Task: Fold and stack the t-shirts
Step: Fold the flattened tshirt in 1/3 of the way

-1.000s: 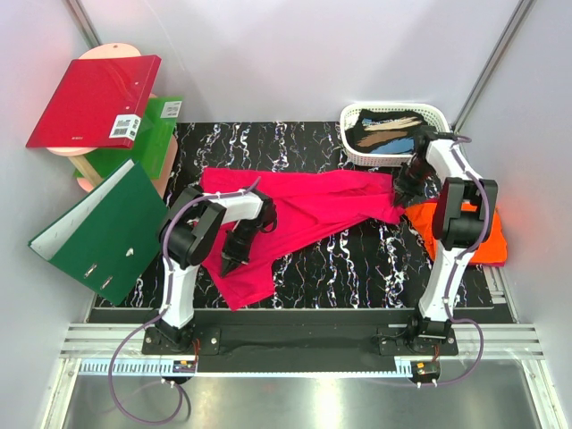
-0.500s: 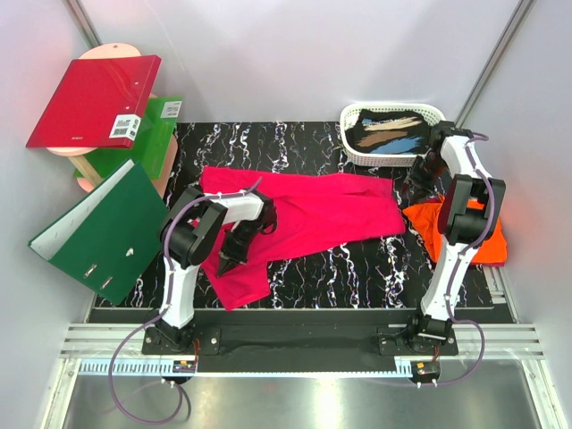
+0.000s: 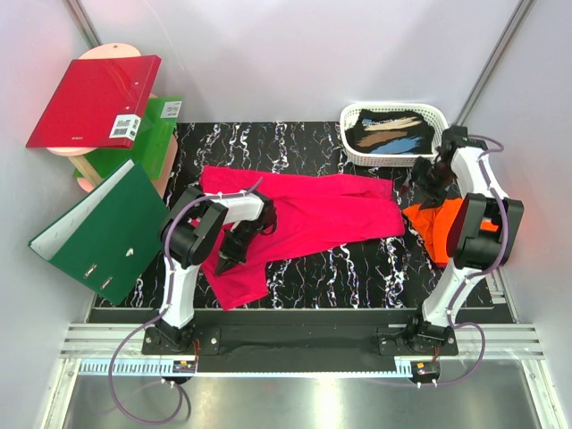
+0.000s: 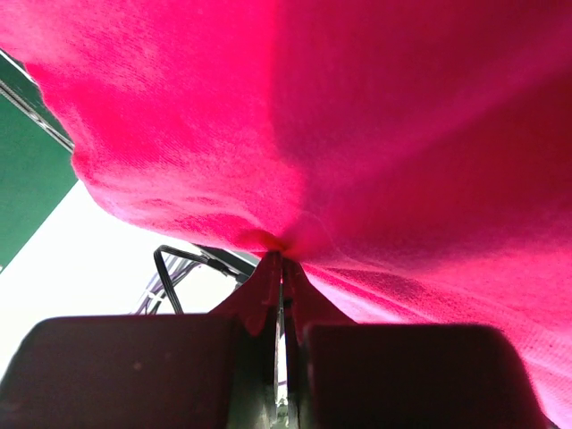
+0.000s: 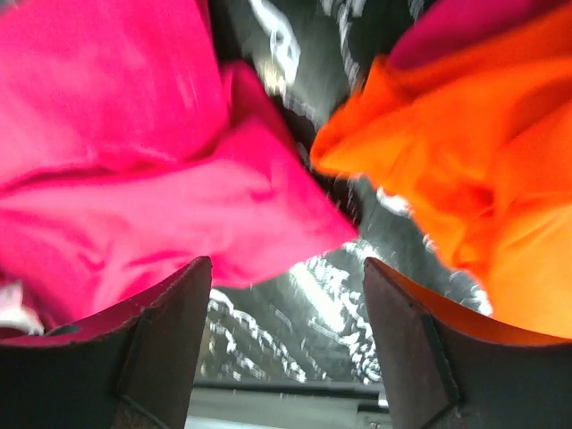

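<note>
The magenta-pink t-shirt (image 3: pixel 313 214) lies spread across the black marbled table (image 3: pixel 357 268), one part hanging toward the front left. My left gripper (image 3: pixel 234 250) is shut on a pinch of its cloth (image 4: pixel 277 243); pink fabric fills the left wrist view. The orange t-shirt (image 3: pixel 447 223) lies bunched at the right, partly under the right arm. My right gripper (image 3: pixel 431 175) stands open above the gap between both shirts, nothing between its fingers (image 5: pixel 170 322). In the right wrist view the pink shirt (image 5: pixel 134 197) is left, the orange one (image 5: pixel 465 152) right.
A white basket (image 3: pixel 357 152) with dark cloth stands at the back right. A red ring binder (image 3: pixel 94 103) and a green one (image 3: pixel 147 138) rest on a wooden stand at the back left. Another green binder (image 3: pixel 98 232) leans open at the left edge.
My right gripper has let go of the pink shirt's right end and opened, moving up and slightly right. The freed cloth has settled on the table. The left gripper keeps its hold.
</note>
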Robot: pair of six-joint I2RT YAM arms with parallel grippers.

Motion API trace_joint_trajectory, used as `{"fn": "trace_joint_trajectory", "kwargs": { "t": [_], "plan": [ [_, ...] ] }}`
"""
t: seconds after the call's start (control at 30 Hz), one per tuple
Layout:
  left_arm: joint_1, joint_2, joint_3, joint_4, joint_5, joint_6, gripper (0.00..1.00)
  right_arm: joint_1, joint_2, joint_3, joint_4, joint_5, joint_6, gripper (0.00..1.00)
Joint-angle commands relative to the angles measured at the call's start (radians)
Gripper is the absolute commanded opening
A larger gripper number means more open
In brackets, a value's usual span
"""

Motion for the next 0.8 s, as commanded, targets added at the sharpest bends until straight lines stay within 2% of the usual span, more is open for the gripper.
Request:
{"fn": "trace_joint_trajectory", "kwargs": {
  "t": [0.0,0.27,0.47,0.5,0.53,0.6,0.63,0.77],
  "plan": [
    [0.006,0.046,-0.002,-0.016,-0.001,0.039,0.00,0.002,-0.037,-0.118,0.021,-0.107,-0.007,0.74],
    [0.006,0.049,0.005,-0.011,0.001,0.047,0.00,0.002,0.003,-0.249,0.022,-0.069,-0.021,0.73],
    [0.006,0.047,0.009,-0.011,0.004,0.048,0.00,0.004,0.062,-0.217,0.090,-0.061,-0.005,0.69],
    [0.006,0.047,0.009,-0.011,0.004,0.048,0.00,0.004,0.091,-0.206,0.090,-0.065,-0.002,0.60],
    [0.006,0.047,0.009,-0.011,0.005,0.047,0.00,0.004,0.106,-0.195,0.091,-0.084,-0.004,0.47],
    [0.006,0.044,0.008,-0.011,0.005,0.050,0.00,0.004,0.138,-0.160,0.090,-0.114,-0.005,0.14],
    [0.006,0.043,0.006,-0.013,0.002,0.048,0.00,0.004,0.138,-0.154,0.093,-0.138,-0.005,0.00],
    [0.006,0.037,-0.006,-0.014,0.007,0.041,0.00,0.004,0.109,-0.157,0.078,-0.125,-0.005,0.00]
  ]
}}
